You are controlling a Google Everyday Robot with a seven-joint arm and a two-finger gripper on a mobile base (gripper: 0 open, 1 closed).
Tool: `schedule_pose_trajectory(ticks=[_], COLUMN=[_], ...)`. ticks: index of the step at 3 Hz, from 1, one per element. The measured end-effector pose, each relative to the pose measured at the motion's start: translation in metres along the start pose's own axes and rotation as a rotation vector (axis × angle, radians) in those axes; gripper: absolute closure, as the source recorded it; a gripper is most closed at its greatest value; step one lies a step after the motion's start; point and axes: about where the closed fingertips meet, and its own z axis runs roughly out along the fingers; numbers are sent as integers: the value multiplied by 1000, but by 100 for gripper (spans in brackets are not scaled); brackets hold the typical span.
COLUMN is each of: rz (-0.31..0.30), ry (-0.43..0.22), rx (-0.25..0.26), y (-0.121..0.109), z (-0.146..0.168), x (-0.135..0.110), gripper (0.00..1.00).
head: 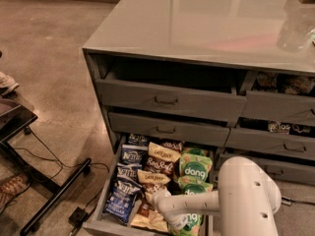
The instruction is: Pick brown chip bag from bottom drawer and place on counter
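my smooth white plastic hand [160, 200] sits low in the matt grey bottom drawer [106, 227] among crinkly glossy snack bags [195, 167], under the glossy, reflective grey bench [197, 23].

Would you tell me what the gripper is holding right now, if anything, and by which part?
It cannot be told. The gripper sits low in the bottom drawer, next to a brown chip bag, but no hold shows.

the brown chip bag [160, 161] in the bottom drawer [101, 227] is showing "late july" on its cream top band and "sea salt" in white script on its brown body. the dark blue bags [131, 156] just left of it are each reading "kettle". the green bag [195, 166] is showing "dang" in white. the gripper [156, 200] is hanging low over the bags near the drawer's front.
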Motion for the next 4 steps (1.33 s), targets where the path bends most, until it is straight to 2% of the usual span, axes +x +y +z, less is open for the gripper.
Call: schedule_pose_trajectory(ticks=[1,2,4], rz=[0,0,0], ry=[0,0,0], rx=[0,0,0], y=[0,0,1], z=[0,0,-5], x=[0,0,-4], gripper=[88,100,100])
